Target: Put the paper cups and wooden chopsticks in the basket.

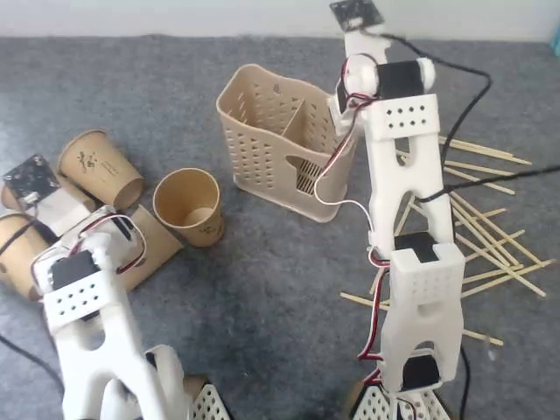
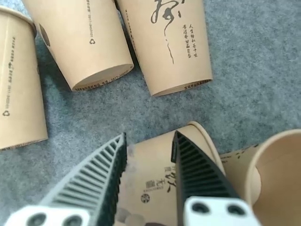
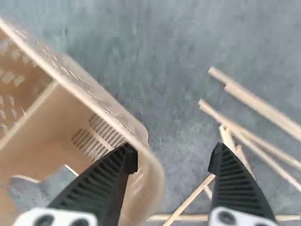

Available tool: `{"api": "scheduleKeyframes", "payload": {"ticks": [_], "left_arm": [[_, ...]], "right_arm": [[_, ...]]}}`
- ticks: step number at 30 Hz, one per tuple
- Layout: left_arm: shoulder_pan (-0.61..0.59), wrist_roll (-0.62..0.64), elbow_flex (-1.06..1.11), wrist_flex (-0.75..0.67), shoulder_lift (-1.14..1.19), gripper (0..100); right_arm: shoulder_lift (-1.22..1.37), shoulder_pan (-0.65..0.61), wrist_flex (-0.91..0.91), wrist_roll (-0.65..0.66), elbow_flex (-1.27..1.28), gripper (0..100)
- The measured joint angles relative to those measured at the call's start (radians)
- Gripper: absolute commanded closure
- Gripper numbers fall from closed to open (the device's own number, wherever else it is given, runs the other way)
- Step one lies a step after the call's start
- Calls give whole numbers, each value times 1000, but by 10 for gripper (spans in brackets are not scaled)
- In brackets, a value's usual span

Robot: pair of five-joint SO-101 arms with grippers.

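Note:
A beige slotted basket point(image 1: 255, 140) stands mid-table. Left of it, one paper cup point(image 1: 188, 206) stands upright and others lie on their sides point(image 1: 101, 166). Wooden chopsticks point(image 1: 479, 220) are scattered at the right. My left gripper point(image 2: 149, 151) is open, low over a lying cup point(image 2: 153, 188) that sits between and below its fingers. Three more lying cups point(image 2: 164, 42) point(image 2: 75, 42) are just beyond it. My right gripper point(image 3: 174, 157) is open above the basket's corner rim point(image 3: 94, 99), one finger over the basket and the other over the carpet near chopsticks point(image 3: 254, 101).
Grey carpet covers the table. The right arm point(image 1: 411, 201) stretches from the front edge up past the basket's right side, with cables point(image 1: 472, 96) trailing over the chopsticks. A divider point(image 1: 293, 118) splits the basket into compartments. Open carpet lies in front of the basket.

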Motion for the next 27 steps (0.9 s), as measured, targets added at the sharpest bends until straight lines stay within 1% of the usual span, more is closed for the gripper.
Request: {"api": "scheduleKeyframes", "payload": {"ticks": [4, 6, 9, 11, 14, 15, 18, 22, 27], "left_arm": [[-2, 0, 0, 0, 0, 852], [0, 0, 0, 0, 0, 852], [-2, 0, 0, 0, 0, 856], [-2, 0, 0, 0, 0, 893], [-2, 0, 0, 0, 0, 976], [-2, 0, 0, 0, 0, 989], [0, 3, 0, 0, 0, 987], [21, 0, 0, 0, 0, 987], [18, 5, 0, 0, 0, 987]], "right_arm": [[-61, 0, 3, 2, -58, 836], [-114, 3, 3, -21, -41, 893], [-215, 2, 3, -86, 54, 998], [-292, 2, 3, -124, 137, 981], [-425, -2, 3, -175, 255, 992], [-474, -2, 3, -189, 298, 991], [-631, -28, 5, -204, 433, 992], [-815, -120, 5, -206, 638, 992], [-918, -253, -9, -173, 945, 991]]}}
